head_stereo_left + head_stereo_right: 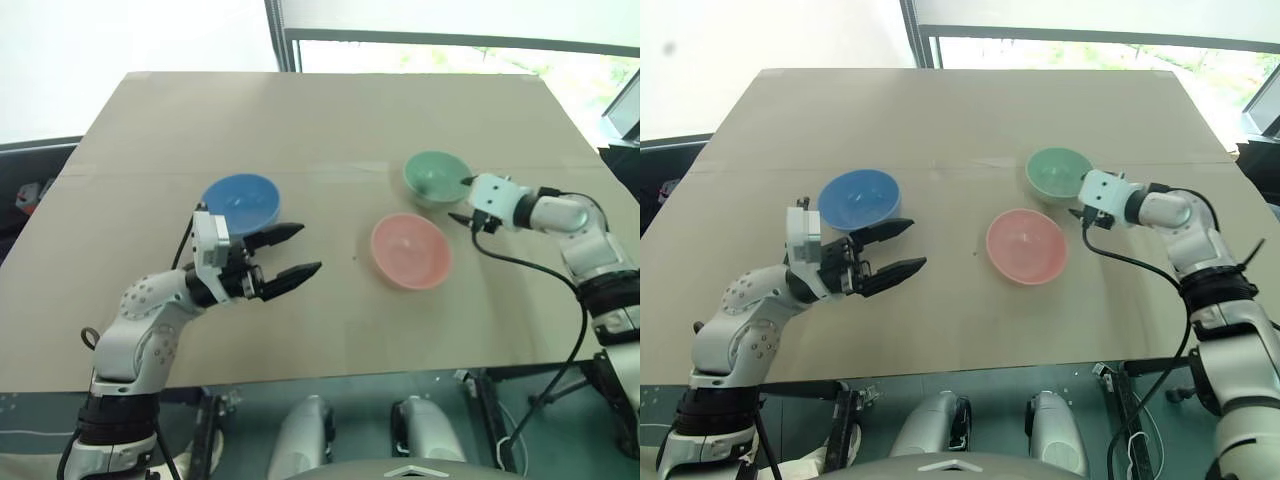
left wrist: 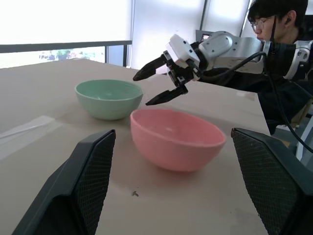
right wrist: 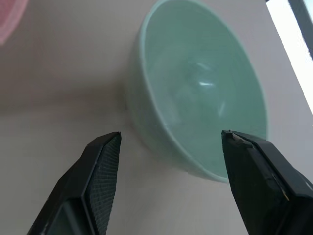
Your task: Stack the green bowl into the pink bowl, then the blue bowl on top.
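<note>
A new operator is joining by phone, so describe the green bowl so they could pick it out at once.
On the big brown cardboard-covered table stand three small glossy round bowls. The pale mint green bowl is the farthest one, on the robot's right, just beyond the salmon pink bowl, with the open right gripper at its rim. The sky blue bowl sits apart on the left.

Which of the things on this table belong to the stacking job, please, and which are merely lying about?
Job:
green bowl
pink bowl
blue bowl

Lying about:
small dark speck on the table
</note>
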Robot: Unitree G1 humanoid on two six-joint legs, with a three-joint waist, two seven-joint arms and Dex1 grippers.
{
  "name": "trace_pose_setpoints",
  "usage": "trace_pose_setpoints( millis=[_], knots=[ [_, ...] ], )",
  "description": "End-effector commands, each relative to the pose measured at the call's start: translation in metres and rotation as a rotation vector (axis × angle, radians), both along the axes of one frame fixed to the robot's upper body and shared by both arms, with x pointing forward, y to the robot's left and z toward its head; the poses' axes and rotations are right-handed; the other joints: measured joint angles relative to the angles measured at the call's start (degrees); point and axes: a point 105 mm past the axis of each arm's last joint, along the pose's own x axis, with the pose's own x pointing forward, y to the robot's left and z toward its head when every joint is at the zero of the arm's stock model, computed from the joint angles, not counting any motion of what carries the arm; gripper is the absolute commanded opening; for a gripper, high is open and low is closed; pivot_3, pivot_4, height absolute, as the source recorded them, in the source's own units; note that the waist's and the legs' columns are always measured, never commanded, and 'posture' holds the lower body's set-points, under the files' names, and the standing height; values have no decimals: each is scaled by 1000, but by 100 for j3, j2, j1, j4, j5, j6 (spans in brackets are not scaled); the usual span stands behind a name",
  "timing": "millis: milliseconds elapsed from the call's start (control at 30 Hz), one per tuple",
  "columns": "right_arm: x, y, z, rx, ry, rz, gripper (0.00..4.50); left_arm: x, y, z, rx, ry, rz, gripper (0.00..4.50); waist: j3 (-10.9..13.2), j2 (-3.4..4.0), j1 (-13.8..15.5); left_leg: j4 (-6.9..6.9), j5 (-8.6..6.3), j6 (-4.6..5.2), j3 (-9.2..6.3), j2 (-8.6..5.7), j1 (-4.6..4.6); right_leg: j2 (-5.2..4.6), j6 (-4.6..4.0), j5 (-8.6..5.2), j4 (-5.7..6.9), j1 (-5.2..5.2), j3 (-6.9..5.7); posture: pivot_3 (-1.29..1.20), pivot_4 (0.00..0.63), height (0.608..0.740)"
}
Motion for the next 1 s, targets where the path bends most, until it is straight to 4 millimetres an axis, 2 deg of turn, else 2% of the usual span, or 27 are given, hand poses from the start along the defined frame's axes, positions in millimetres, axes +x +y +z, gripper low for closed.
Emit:
trace_pose_setpoints(
  millis=[33,100,167,200,233,267,300,333,400,467,533,633,700,767,833,900,933,967,1000],
  knots=[
    [9,8,14,-27,-85,38,3196,-6,2,12,3,-50,16,4023,1,1,20,2,0,-1,0,0,0,-1,0,0,-5,0,0,0,150,740],
    [10,11,13,-21,-80,50,2538,-8,2,12,2,-50,22,4023,2,2,56,7,1,-2,-3,-1,1,-2,0,0,-7,1,-1,0,150,740],
    [11,14,13,-26,-82,66,1579,-10,3,12,3,-49,29,4023,2,2,62,10,1,-2,-6,-1,1,-3,0,0,-7,4,-5,0,150,740],
    [11,15,13,-29,-84,73,1453,-10,3,12,4,-49,33,4023,2,2,60,10,1,-2,-6,-1,1,-3,0,0,-6,5,-5,0,150,740],
    [10,15,13,-35,-90,82,856,-11,3,12,4,-49,36,4023,2,2,56,10,1,-2,-7,-2,2,-3,0,0,-7,6,-5,0,150,740],
    [10,16,14,-40,-95,88,648,-11,3,12,4,-49,38,4023,2,3,54,10,1,-3,-7,-2,2,-3,0,0,-7,6,-5,0,150,740],
    [10,15,17,-47,-114,95,176,-11,2,12,2,-49,40,4023,2,4,54,9,1,-3,-8,-2,2,-3,-1,0,-7,6,-6,0,150,740],
    [10,14,20,-53,-130,99,78,-12,2,12,1,-49,42,4023,3,4,52,9,1,-3,-8,-2,2,-3,-1,0,-7,6,-7,0,150,740],
    [8,14,30,-33,-147,108,78,-11,2,12,-1,-49,46,4023,4,6,44,8,2,-4,-7,-2,2,-3,-1,0,-6,5,-6,0,150,740],
    [4,17,49,45,-163,125,78,-9,2,12,-8,-49,61,4023,6,9,45,8,2,-4,-7,-2,2,-3,0,0,-6,5,-6,0,150,740],
    [-13,25,68,125,-142,200,78,-8,3,12,-11,-49,68,4023,10,16,58,8,2,-4,-7,-1,1,-3,0,0,-6,5,-6,0,150,740],
    [-54,41,86,214,-74,324,78,-3,6,11,-18,-34,107,4023,9,16,89,3,2,-5,-22,2,-7,-5,0,0,6,7,-20,0,150,740],
    [-86,51,87,252,8,383,78,3,10,8,-8,-18,156,4023,9,16,123,0,1,-5,-28,2,-8,-9,0,0,1,13,-29,0,150,740],
    [-114,61,80,277,100,411,78,7,12,5,6,-16,180,4023,9,16,144,1,0,-3,-30,-1,-8,-14,0,0,-1,17,-32,0,150,740],
    [-129,65,67,276,181,410,78,10,12,4,15,-21,182,4023,9,15,182,8,0,-2,-29,-2,-6,-17,0,0,-6,17,-31,0,150,740],
    [-132,69,53,306,228,369,78,14,11,8,15,-32,169,4023,7,12,199,12,0,-2,-28,-3,1,-17,-1,0,-6,18,-30,0,150,740],
    [-133,71,49,313,239,355,781,16,11,10,15,-35,165,4023,6,10,203,15,0,-2,-29,-3,3,-15,-1,0,0,18,-30,0,150,740],
    [-133,73,46,330,255,344,1074,17,11,11,16,-38,159,4023,6,9,205,19,0,-2,-30,-3,3,-14,-2,1,5,18,-30,0,150,740],
    [-134,75,44,339,267,340,1550,18,11,12,18,-39,156,4023,4,6,203,22,0,-2,-28,-4,6,-15,-2,1,10,18,-27,0,150,740]
  ],
)
